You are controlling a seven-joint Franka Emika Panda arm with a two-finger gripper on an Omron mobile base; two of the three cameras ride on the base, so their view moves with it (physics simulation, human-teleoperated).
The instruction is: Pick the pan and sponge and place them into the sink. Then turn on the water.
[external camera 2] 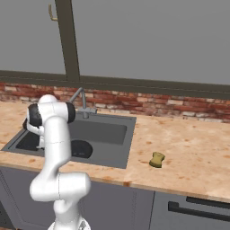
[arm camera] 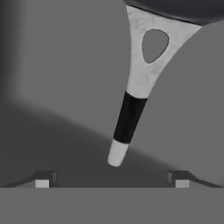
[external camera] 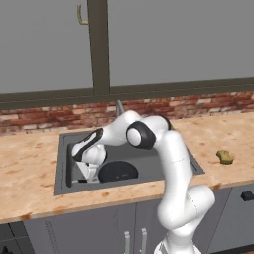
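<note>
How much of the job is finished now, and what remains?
Done: the pan lies inside the sink. In hand: nothing; the gripper is open just off the pan's handle. Left: the sponge sits on the counter, and no water runs from the faucet.

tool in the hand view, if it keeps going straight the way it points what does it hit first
Probably the pan's handle, lying straight ahead between the open tool's fingertips; depth is unclear, so it could meet the sink floor beneath.
</note>
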